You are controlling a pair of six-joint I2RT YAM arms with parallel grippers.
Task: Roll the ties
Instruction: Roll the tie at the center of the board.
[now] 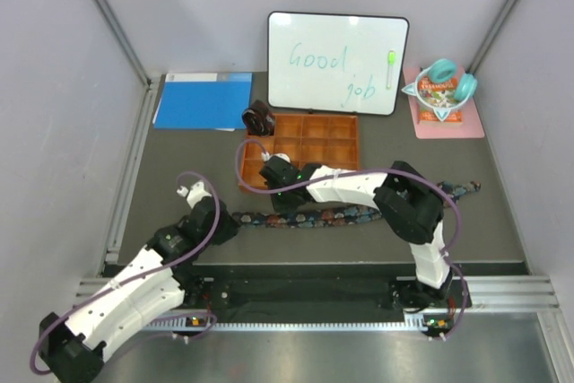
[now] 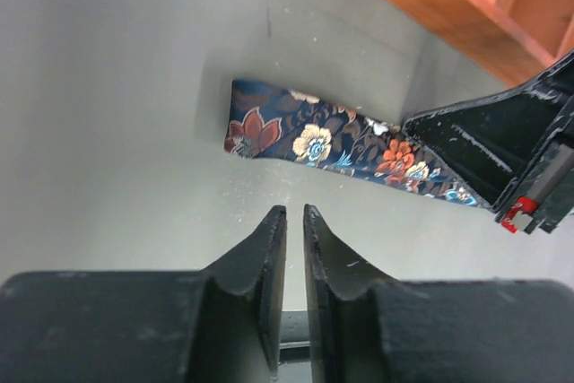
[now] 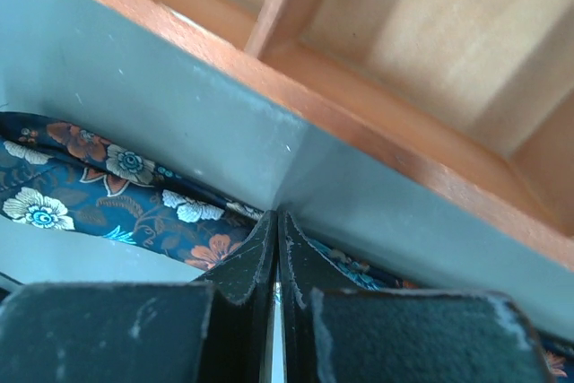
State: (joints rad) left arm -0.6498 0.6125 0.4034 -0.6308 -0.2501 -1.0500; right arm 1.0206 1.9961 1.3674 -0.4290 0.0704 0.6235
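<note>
Left fingers (image 2: 260,266) barely parted, empty; right fingers (image 3: 247,262) shut, tips at floral tie (image 2: 314,141). Likely soft, limp: pinch end just ahead of left fingers.

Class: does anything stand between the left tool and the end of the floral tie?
Nothing visible. Only bare grey mat lies between the left tool and the end of the floral tie; the right tool sits farther along the tie.

Whiteboard (image 1: 337,63) at back reads "Good job" (teal handwriting); txt on orange cover (image 1: 453,94) too small to read.
</note>
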